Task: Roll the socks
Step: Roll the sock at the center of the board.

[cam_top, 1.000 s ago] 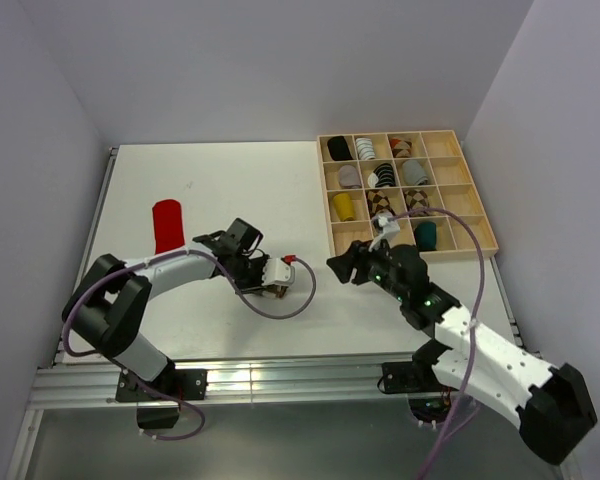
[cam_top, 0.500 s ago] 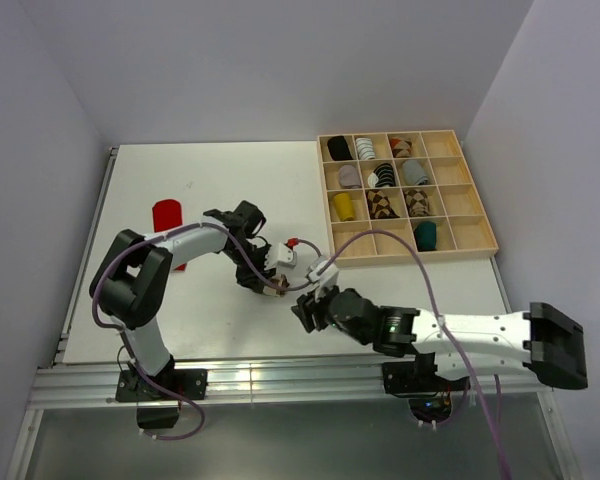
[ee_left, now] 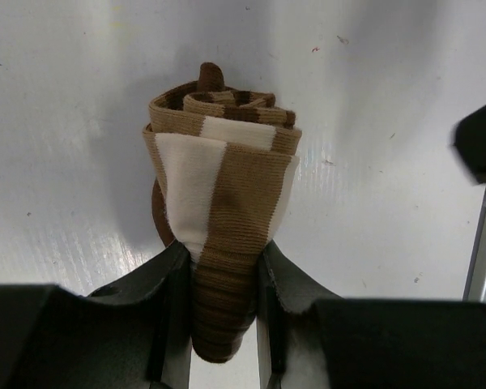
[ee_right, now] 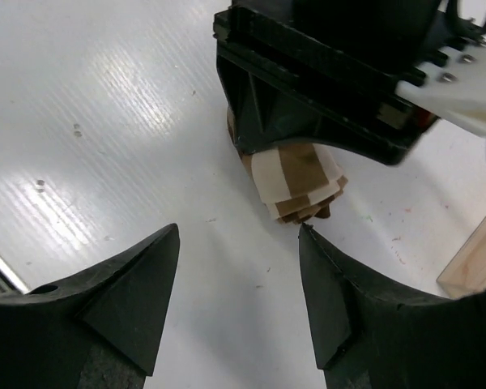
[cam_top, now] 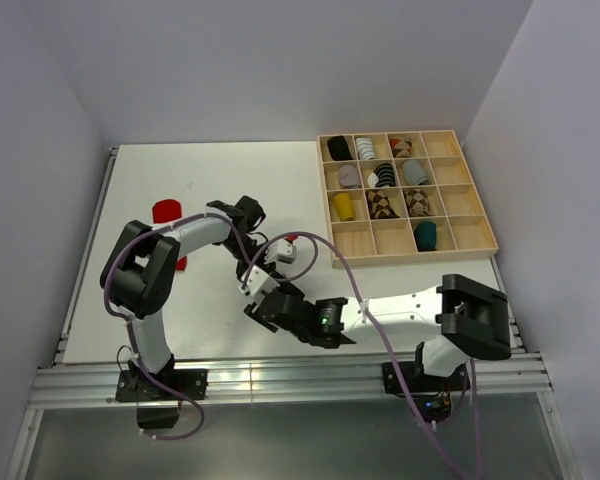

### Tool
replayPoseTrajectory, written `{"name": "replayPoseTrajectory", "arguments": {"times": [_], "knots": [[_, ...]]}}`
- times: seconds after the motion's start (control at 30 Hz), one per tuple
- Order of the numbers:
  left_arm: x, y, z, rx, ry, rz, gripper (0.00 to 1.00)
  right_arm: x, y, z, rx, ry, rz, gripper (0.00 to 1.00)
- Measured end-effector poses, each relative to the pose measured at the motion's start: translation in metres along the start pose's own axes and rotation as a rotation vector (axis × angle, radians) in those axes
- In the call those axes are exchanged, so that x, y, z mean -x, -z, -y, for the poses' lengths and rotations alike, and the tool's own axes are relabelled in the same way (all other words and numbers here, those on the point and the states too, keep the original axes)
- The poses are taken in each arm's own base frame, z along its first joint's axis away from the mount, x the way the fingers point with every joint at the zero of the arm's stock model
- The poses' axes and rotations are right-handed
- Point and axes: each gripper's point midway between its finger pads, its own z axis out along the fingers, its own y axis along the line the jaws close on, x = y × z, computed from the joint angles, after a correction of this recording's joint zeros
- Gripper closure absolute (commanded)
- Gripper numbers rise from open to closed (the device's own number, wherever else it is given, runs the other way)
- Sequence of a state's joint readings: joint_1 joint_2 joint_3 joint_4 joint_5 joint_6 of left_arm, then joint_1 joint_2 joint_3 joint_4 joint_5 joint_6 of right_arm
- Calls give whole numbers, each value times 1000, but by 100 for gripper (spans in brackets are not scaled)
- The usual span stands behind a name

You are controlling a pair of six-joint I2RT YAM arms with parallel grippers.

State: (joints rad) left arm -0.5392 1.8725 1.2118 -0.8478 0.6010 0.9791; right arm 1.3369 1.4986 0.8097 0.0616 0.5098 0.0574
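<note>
In left hand (ee_left: 223, 279), ribbed striped sock (ee_left: 227, 174), rolled

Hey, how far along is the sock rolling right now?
Done: the teal sock sits rolled in the wooden tray. In hand: the striped sock, rolled into a bundle, is pinched by the left gripper, with the right gripper open just beside it. Left: the red sock lies on the table, outside the tray.

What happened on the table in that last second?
The right claw swung left, away from the wooden tray, and now stands open facing the striped sock. The left claw kept its grip on that rolled sock. The red sock and the tray stayed put.
</note>
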Motion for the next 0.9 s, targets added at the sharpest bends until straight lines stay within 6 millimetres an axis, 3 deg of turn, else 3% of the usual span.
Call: {"name": "replayPoseTrajectory", "arguments": {"times": [0.3,0.53,0.9], "knots": [[0,0,0,-35,21,8,94,-10,-20,13,11,136,-116,27],[1,-3,4,-72,27,10,94,4,-36,13,58,160,-132,27],[0,-4,8,-108,42,3,94,-17,-44,11,124,205,-215,26]]}}
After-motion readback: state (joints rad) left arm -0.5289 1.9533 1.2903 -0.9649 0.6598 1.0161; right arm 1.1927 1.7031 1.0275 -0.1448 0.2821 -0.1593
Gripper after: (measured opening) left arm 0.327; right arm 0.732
